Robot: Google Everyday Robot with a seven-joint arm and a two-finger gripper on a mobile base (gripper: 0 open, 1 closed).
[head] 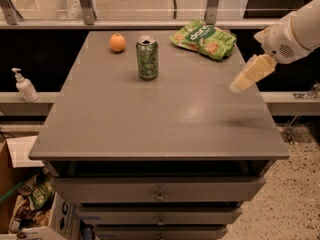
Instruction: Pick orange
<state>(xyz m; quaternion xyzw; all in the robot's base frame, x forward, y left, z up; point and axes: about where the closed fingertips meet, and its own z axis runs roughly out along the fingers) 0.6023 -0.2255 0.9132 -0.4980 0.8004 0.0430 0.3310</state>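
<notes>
Camera view: orange [117, 42] back left, claw [238, 86] well apart at right.

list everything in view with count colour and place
orange: 1, orange, far left of the table top
soda can: 1, green, upright, just right of the orange
snack bag: 1, green, far right of the table top
table: 1, grey, centre, drawers below
pump bottle: 1, white, ledge left of the table
cardboard box: 1, brown, floor, lower left
arm: 1, white, upper right
end effector: 1, pale yellow, over the table's right edge
</notes>
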